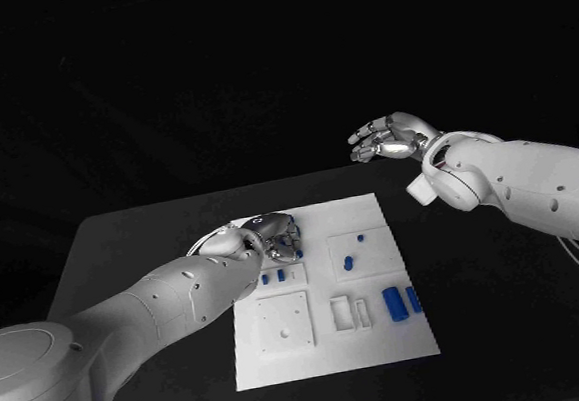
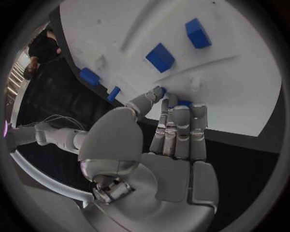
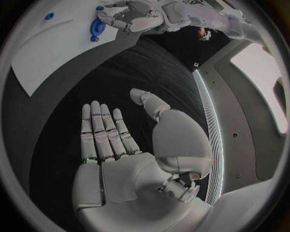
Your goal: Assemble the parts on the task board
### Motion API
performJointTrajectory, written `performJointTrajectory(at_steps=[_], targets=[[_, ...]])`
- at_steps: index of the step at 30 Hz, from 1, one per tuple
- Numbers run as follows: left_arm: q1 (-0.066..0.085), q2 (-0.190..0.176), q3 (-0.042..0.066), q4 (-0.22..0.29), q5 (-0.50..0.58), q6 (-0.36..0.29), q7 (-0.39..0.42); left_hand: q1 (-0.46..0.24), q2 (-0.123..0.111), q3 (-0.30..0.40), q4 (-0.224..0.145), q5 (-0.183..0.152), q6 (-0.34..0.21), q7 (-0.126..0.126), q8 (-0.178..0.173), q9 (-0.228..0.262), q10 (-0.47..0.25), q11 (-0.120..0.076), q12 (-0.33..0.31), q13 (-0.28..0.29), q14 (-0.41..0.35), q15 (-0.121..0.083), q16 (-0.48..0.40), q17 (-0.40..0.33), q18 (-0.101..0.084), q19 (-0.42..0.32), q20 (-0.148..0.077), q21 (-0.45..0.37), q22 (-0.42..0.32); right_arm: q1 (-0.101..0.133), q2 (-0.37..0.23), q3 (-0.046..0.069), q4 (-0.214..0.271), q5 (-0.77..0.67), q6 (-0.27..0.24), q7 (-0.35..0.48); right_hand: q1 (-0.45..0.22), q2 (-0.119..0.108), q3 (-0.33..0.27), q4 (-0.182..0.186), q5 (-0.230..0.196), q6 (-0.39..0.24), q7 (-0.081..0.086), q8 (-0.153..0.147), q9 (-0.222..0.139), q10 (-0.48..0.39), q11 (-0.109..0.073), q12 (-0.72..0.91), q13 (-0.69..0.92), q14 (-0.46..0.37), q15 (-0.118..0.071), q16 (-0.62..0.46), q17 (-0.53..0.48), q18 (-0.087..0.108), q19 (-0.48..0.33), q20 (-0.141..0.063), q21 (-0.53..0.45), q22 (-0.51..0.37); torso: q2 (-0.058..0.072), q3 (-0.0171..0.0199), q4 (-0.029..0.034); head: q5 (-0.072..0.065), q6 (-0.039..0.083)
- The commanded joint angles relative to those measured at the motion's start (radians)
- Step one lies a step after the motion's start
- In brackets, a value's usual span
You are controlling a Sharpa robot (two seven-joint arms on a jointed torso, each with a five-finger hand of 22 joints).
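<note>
No writing or label can be read on anything here. The task board point(image 1: 333, 341) is a flat white rectangular plate with a matte face, lying in the middle of the black table point(image 1: 136, 242) with its long sides running away from the robot. Shallow square recesses and low raised outlines are moulded into it.

The parts are small, smooth blue pieces. Near the board's right edge two cylinders point(image 1: 395, 304) lie side by side, their long axes running along the board's length. Two shorter blue pieces point(image 1: 274, 276) lie close together toward the left side, just beside the left arm. A small blue peg point(image 1: 351, 263) and another blue piece point(image 1: 360, 238) sit in the square recess at the upper right. In the left wrist view two blocky blue pieces point(image 2: 161, 57) rest on the white surface, apart from each other.

The left hand point(image 1: 274, 235), silver and metallic, is over the board's far left area. Its fingers point(image 2: 181, 126) are bent and close together, tips down at the board, with a small blue piece point(image 2: 185, 103) showing just past the tips; whether the hand holds it I cannot tell.

The right hand point(image 1: 392, 138) is raised beyond the board's far right corner, well apart from it, fingers point(image 3: 103, 130) gently curved and close together, holding nothing.
</note>
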Motion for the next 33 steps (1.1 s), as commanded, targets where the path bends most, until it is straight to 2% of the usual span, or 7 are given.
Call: performJointTrajectory(at_steps=[1,10,21,27,33], targets=[[-0.016,0.004,-0.006,0.002,0.015,0.066,0.004,-0.001,-0.002,0.001,-0.009,-0.007,-0.011,0.005,-0.005,-0.004,-0.011,0.005,-0.01,-0.004,0.007,0.004,0.004,-0.001,0.087,0.002,-0.005,0.004,0.018,0.0,0.002,0.0,0.001,-0.001,0.016,0.009,-0.008,0.001,-0.006,-0.002,0.005,0.004,0.028,0.006,-0.002,-0.005,0.0,-0.005,-0.001,-0.008,0.0,-0.002,-0.002,0.009,-0.01,0.0,-0.007,0.002,0.0,0.0001,0.0009,0.0,0.0],[-0.017,0.005,-0.006,0.007,0.015,0.056,0.009,0.002,-0.021,-0.004,-0.019,-0.012,-0.039,0.017,-0.019,-0.018,-0.026,0.013,-0.028,-0.01,0.006,0.012,0.005,-0.005,0.09,0.002,0.001,0.005,0.016,0.0,0.002,0.0,0.001,-0.001,0.016,0.009,-0.008,0.001,-0.007,-0.002,0.005,0.004,0.028,0.006,-0.002,-0.005,0.0,-0.005,-0.001,-0.008,0.0,-0.002,-0.002,0.009,-0.01,0.0,-0.008,0.002,0.0,0.0,0.002,-0.004,-0.001],[-0.017,0.009,-0.006,0.016,0.012,0.047,0.011,0.005,-0.022,-0.003,-0.018,-0.012,-0.038,0.017,-0.018,-0.021,-0.035,0.017,-0.036,-0.013,0.007,0.015,0.008,-0.006,0.092,0.003,0.005,0.006,0.015,0.001,0.002,0.0,0.001,-0.001,0.016,0.009,-0.008,0.002,-0.007,-0.003,0.004,0.004,0.028,0.006,-0.002,-0.005,0.0,-0.005,-0.001,-0.009,0.0,-0.002,-0.002,0.009,-0.011,0.0,-0.008,0.003,0.0,-0.0003,0.0011,-0.003,0.001],[-0.017,0.011,-0.006,0.023,-0.007,0.04,0.011,0.007,-0.015,-0.001,-0.017,-0.01,-0.026,0.013,-0.009,-0.021,-0.029,0.016,-0.036,-0.013,0.01,0.015,0.012,-0.007,0.095,0.006,0.006,0.009,0.015,0.001,0.002,0.0,0.001,-0.001,0.015,0.009,-0.007,0.002,-0.007,-0.003,0.004,0.004,0.028,0.006,-0.002,-0.005,0.0,-0.005,-0.001,-0.009,0.0,-0.002,-0.002,0.009,-0.011,0.0,-0.009,0.003,0.0,0.0001,0.0024,-0.004,0.001],[-0.017,0.013,-0.006,0.027,-0.018,0.043,0.002,0.008,-0.01,-0.001,-0.017,-0.009,-0.015,0.008,-0.002,-0.021,-0.021,0.014,-0.035,-0.012,0.014,0.013,0.015,-0.008,0.097,0.009,0.005,0.011,0.014,0.002,0.002,0.0,0.001,-0.001,0.015,0.01,-0.007,0.002,-0.007,-0.003,0.004,0.005,0.027,0.006,-0.002,-0.005,0.0,-0.005,-0.001,-0.009,0.0,-0.002,-0.002,0.009,-0.011,0.0,-0.009,0.004,0.001,-0.0001,0.0009,-0.004,0.001]])
